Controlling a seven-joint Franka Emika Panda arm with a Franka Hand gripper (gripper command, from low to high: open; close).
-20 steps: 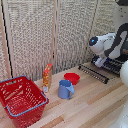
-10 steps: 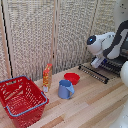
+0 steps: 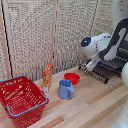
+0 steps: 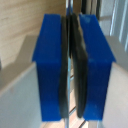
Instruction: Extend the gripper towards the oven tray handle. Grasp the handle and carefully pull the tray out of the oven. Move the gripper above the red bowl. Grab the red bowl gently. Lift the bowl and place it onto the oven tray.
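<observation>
The wooden table carries, away from the gripper, red bowl, mug, basket.

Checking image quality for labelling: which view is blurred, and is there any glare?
Wrist view: very soft, the tool fills the frame out of focus, background unreadable. Exterior view: low resolution but legible, even lighting, faint shadows by the red bowl; no glare.
</observation>
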